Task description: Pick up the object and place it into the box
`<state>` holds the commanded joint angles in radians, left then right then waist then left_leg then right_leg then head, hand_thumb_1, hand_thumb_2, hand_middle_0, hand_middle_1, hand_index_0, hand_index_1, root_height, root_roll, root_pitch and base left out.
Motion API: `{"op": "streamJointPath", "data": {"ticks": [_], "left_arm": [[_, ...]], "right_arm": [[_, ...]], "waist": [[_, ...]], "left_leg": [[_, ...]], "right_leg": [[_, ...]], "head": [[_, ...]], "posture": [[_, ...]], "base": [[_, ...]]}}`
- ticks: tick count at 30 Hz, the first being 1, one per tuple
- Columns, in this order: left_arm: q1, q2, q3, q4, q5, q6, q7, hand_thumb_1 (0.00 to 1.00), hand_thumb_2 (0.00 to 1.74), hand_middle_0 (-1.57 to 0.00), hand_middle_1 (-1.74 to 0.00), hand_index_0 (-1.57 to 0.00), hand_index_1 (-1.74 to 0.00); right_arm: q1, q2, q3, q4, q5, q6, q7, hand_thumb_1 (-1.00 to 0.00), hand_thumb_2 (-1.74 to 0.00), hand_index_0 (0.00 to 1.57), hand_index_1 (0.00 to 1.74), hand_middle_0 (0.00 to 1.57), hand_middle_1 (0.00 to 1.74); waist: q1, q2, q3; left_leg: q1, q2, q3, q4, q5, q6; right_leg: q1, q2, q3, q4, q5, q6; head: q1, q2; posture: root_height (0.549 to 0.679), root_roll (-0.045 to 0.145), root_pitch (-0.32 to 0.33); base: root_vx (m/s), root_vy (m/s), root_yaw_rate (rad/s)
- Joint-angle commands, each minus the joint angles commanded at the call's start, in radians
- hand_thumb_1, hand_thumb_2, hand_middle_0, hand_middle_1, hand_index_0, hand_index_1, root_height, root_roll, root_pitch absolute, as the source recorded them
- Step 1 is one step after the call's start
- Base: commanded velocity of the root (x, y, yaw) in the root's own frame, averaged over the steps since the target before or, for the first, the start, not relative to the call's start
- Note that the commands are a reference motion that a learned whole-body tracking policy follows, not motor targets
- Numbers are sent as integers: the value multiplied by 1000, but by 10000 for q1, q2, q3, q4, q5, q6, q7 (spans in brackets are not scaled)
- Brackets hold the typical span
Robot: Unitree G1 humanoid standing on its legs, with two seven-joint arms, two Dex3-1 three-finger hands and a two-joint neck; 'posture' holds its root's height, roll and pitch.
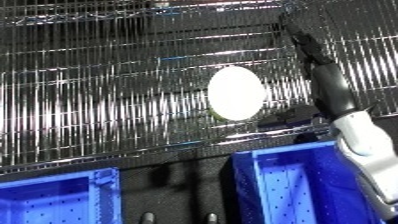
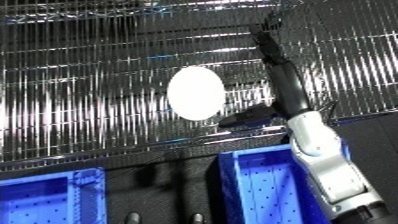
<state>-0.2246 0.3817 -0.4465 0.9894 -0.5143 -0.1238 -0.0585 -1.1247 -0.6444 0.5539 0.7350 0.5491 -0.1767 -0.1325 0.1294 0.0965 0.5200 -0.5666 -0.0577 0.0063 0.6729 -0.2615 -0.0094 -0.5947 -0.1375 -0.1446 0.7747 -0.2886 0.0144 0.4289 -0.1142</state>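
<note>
The white oval object (image 2: 195,93) lies on the wire shelf (image 1: 89,100), above the gap between the two blue bins (image 1: 293,180). The right hand (image 2: 280,65) reaches up past it, fingers (image 2: 266,35) stretched out straight, thumb (image 2: 244,118) spread just beside the object's lower right edge; whether it touches is probably hidden by glare. Grasping well means drawing back, curling around the oval's middle, then lowering over the nearer bin.
</note>
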Motion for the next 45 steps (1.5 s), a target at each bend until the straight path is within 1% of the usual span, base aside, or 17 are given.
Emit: {"op": "streamJointPath", "data": {"ticks": [4, 8, 17, 26, 34, 39, 45], "left_arm": [[13, -4, -39, -93, -38, 43, 22, 0, 0, 0, 0, 0, 0], [30, -46, -82, -144, -69, 70, 63, 0, 0, 0, 0, 0, 0], [126, -150, -151, -280, -72, 72, 119, 0, 0, 0, 0, 0, 0], [173, -179, -215, -383, -21, -54, 116, 0, 0, 0, 0, 0, 0], [200, -160, -230, -516, -23, -31, 190, 0, 0, 0, 0, 0, 0], [221, -175, -169, -495, 20, -28, 208, 0, 0, 0, 0, 0, 0], [301, -163, -16, -450, 4, -93, 246, 0, 0, 0, 0, 0, 0]], "right_arm": [[-91, 129, 70, 51, 148, 84, 318, 0, 0, 0, 0, 0, 0], [-232, 375, 144, 108, 166, 129, 538, 0, 0, 0, 0, 0, 0], [-440, 780, 275, 36, -12, 338, 484, 0, 0, 0, 0, 0, 0], [-454, 949, 324, 37, 41, 382, 673, -450, -783, 706, 783, 706, 783], [-283, 887, 303, 53, 13, 536, 653, -850, -1479, 1334, 1479, 1334, 1479], [-124, 768, 238, -36, 16, 520, 629, -850, -1479, 1334, 1479, 1334, 1479], [185, 568, -11, -855, 116, 266, 588, -850, -1479, 1334, 1479, 1334, 1479]], "waist": [[45, 35, 0], [103, 89, 0], [215, 182, 0], [285, 214, 0], [252, 207, 0], [186, 156, 0], [14, 58, 0]], "left_leg": [[2, -15, -13, -43, 29, 6], [-47, -40, -23, -31, 41, -1], [-151, -114, -37, -1, 58, 12], [-132, -141, -68, -112, 125, 22], [-80, -110, -60, -153, 142, 25], [19, -52, -57, -265, 182, 11], [181, 27, -27, -402, 202, -16]], "right_leg": [[-2, -13, -13, -41, 22, -2], [-52, -36, -30, -19, 22, -15], [-166, -60, -37, 97, -25, -53], [-154, -70, -75, 49, -3, -55], [-101, -82, -56, -3, 14, -56], [-17, -42, -36, -134, 52, -61], [106, 25, 45, -338, 111, -30]], "head": [[82, 66], [192, 75], [315, 71], [445, 82], [425, 91], [330, 212], [44, 403]], "posture": [[634, 66, 118], [633, 68, 120], [632, 71, 125], [633, 71, 129], [634, 71, 126], [635, 70, 125], [637, 69, 124]], "base": [[8, 12, 17], [9, 16, 28], [15, 18, 36], [4, -1, 24], [-10, -6, -8], [-22, -17, -51], [-23, -7, -95]]}}
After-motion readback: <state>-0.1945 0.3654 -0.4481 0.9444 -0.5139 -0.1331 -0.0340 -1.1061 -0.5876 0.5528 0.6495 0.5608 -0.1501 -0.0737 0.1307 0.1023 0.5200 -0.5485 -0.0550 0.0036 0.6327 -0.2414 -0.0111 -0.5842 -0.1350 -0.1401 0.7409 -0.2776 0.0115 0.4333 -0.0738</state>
